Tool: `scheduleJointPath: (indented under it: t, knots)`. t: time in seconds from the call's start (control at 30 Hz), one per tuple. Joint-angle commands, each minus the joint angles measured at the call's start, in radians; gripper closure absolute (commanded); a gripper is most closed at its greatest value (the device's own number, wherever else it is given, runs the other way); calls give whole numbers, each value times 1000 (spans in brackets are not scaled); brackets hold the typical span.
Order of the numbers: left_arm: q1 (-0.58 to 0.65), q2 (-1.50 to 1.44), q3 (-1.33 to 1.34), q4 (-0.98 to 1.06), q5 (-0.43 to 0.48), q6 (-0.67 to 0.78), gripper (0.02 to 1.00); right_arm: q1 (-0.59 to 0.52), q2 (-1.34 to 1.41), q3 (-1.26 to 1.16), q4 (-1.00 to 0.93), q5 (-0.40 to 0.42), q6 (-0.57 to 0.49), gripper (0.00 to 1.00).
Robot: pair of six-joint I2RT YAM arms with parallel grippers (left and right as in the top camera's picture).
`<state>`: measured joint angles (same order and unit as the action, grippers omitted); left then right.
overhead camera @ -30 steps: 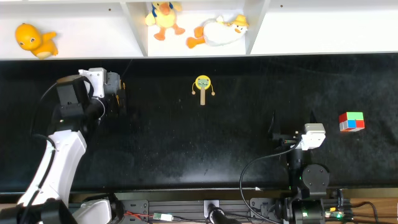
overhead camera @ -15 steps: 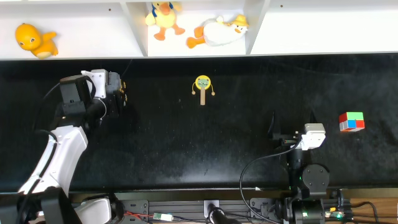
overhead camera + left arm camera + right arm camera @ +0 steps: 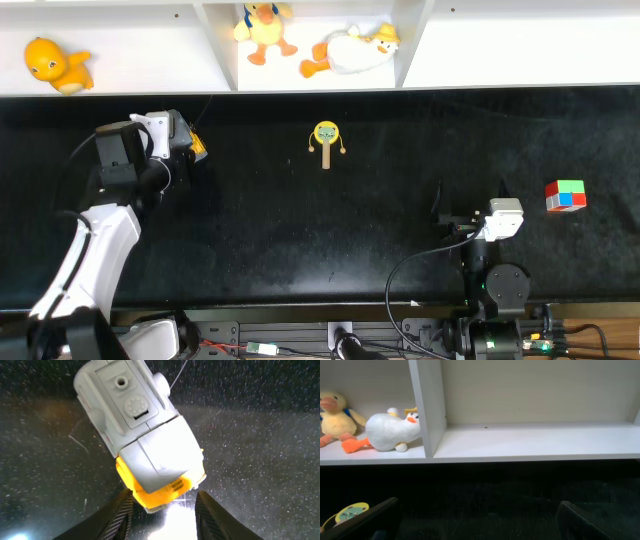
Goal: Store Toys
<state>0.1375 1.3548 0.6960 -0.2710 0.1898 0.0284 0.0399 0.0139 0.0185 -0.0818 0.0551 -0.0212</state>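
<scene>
My left gripper (image 3: 189,153) is over the left side of the black table, partly open at a white and yellow plastic toy (image 3: 150,445). The toy's yellow end lies just beyond the fingertips (image 3: 120,515) and shows as an orange-yellow tip (image 3: 199,150) from above. A yellow rattle drum on a stick (image 3: 326,137) lies at the table's middle back, also low in the right wrist view (image 3: 347,512). A multicoloured cube (image 3: 565,196) rests at the right. My right gripper (image 3: 477,517) stands open and empty near the front right, facing the shelf.
A white shelf (image 3: 320,80) runs along the back edge. Its left bay holds a yellow duck (image 3: 58,62); the middle bay holds a yellow plush duck (image 3: 264,28) and a white plush duck (image 3: 350,48). The right bay (image 3: 540,440) is bare.
My left gripper has partly closed, and the toy's yellow end now shows beside it. The right arm has not moved.
</scene>
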Motion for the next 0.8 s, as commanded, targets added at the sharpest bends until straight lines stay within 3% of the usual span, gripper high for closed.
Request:
scheduleJointPath:
  t: [0.03, 0.1, 0.17, 0.33, 0.37, 0.4, 0.47, 0.57, 0.7, 0.8]
  knots:
    - [-2, -55, -3, -14, -16, 5, 625, -1, -10, -14, 5, -7, 7, 5]
    - [-2, -61, -3, -23, -16, 5, 601, -1, -10, -14, 5, -7, 7, 7]
    - [-2, -67, -3, -26, -16, 4, 496, -1, -10, -14, 5, -7, 7, 7]
    - [-5, -78, -3, -26, 31, -8, 424, -1, -10, -14, 5, -7, 7, 7]
    - [-10, -85, -3, -27, 45, -13, 371, -1, -10, -14, 5, -7, 7, 5]
    - [-19, -94, -3, -30, 47, -32, 235, -1, -10, -14, 5, -7, 7, 5]
    - [-43, -116, -3, -28, 39, -117, 77, -1, -10, -14, 5, -7, 7, 7]
    - [-71, -129, -3, -29, 9, -234, 20, -1, -10, -14, 5, -7, 7, 5]
    - [-116, -132, -3, -17, -13, -319, 20, -1, -10, -14, 5, -7, 7, 5]
    - [-154, -132, -3, -11, -92, -390, 20, -1, -10, -14, 5, -7, 7, 5]
